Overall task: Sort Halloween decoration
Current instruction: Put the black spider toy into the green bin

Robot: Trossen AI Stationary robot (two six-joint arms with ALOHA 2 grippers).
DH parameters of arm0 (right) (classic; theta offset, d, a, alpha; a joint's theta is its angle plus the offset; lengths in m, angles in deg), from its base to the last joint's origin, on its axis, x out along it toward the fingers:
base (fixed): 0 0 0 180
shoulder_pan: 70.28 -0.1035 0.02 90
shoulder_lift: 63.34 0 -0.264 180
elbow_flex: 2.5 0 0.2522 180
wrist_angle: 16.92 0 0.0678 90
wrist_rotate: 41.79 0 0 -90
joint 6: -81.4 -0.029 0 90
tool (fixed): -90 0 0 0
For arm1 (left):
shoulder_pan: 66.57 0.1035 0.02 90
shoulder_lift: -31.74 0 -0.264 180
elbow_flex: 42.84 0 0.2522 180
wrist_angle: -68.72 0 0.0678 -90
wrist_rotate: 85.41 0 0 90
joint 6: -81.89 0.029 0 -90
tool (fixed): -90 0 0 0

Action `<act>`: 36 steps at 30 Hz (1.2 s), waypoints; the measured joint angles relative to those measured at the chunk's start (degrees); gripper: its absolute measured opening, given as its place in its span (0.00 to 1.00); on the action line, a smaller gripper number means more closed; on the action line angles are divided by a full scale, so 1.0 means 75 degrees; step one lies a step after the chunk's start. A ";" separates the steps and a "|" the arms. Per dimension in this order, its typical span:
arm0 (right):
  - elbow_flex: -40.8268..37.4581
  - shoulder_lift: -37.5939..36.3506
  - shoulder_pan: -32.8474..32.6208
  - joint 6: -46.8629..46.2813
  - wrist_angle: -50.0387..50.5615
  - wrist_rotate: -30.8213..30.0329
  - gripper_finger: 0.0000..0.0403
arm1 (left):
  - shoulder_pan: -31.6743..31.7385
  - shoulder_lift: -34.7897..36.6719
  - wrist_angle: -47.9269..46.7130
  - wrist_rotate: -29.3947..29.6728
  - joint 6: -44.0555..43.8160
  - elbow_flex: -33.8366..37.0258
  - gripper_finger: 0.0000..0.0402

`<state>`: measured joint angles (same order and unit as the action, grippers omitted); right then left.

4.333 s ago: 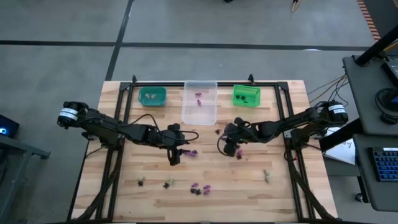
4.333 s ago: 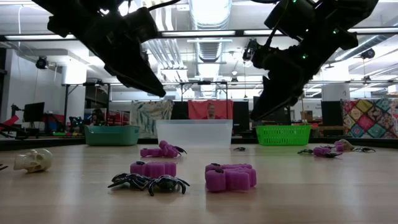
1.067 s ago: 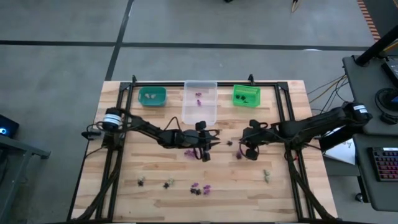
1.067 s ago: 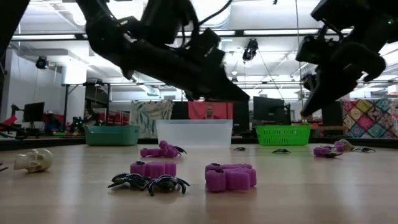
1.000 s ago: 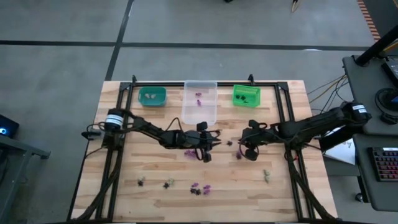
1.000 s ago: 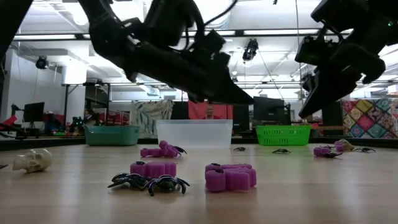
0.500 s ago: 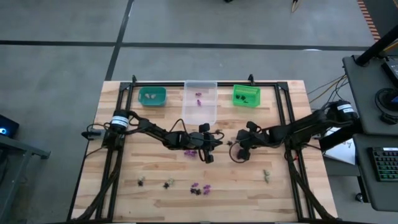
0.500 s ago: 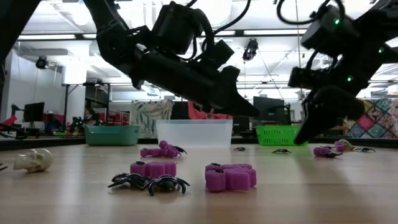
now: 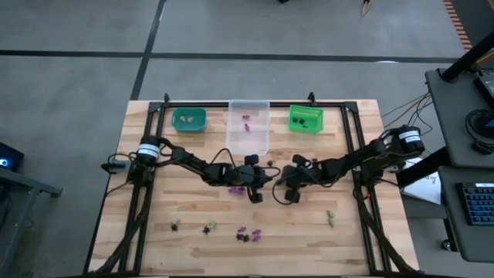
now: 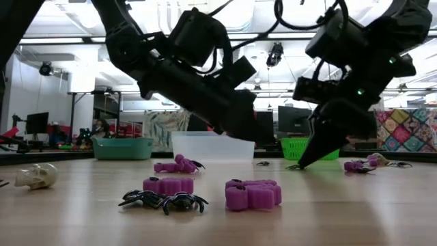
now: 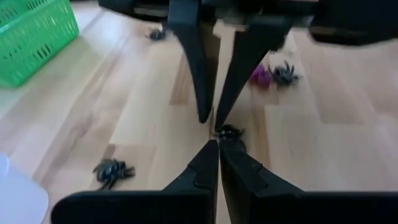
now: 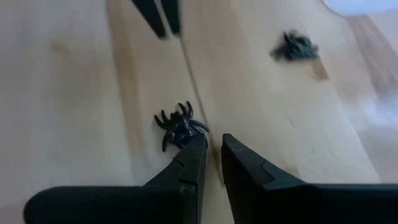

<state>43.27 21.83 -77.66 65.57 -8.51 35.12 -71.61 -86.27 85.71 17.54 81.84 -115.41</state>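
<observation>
From above, both arms reach into the middle of the table (image 9: 154, 208). The left pincer (image 9: 257, 193) and the right pincer (image 9: 287, 193) sit close together, just near of the clear bin (image 9: 248, 127). The teal bin (image 9: 189, 119) and the green bin (image 9: 306, 119) flank it along the far edge. Loose trinkets lie along the near part: a purple and black cluster (image 9: 248, 234), two dark ones (image 9: 193, 226) left of it, and a pale one (image 9: 330, 218) to the right.

At table height, the right pincer (image 10: 300, 162) points steeply down with its tips at the wood, beside a small black spider (image 10: 263, 163). The left pincer (image 10: 246, 147) hangs just above the surface. Closer by lie a pale skull (image 10: 37, 177), two black spiders (image 10: 164, 201) and purple pieces (image 10: 253, 195).

In the left wrist view, the left pincer (image 11: 218, 149) is fully closed and holds nothing; a black spider (image 11: 229, 132) lies just off its tips, with the right pincer's fingers (image 11: 193, 59) coming down at the same spot.

In the right wrist view, the right pincer (image 12: 212, 146) is open a narrow gap, one fingertip touching that spider (image 12: 178, 127), which is not between the fingers. Another spider (image 12: 295, 45) lies farther off.
</observation>
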 joint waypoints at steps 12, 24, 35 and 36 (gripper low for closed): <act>0.0078 -0.0672 -0.0003 -0.0124 0.0584 0.0922 0.11 | -0.0038 -0.0310 0.0160 -0.0465 -0.0085 -0.0201 0.00; 0.0075 -0.0469 -0.0193 0.0513 0.0362 0.1003 0.13 | -0.0038 -0.0711 0.0202 -0.0398 0.0033 -0.0661 0.00; 0.0075 -0.0211 -0.0201 0.1037 -0.0151 0.0500 0.41 | -0.0035 -0.0267 0.0186 0.0224 0.0117 -0.0355 0.00; 0.0075 -0.0140 -0.0201 0.1067 -0.0287 0.0484 0.43 | -0.0037 -0.0245 0.0180 0.0224 0.0117 -0.0356 0.00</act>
<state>43.83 20.78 -79.16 73.57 -10.66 38.75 -71.88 -88.11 87.06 19.22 82.71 -118.07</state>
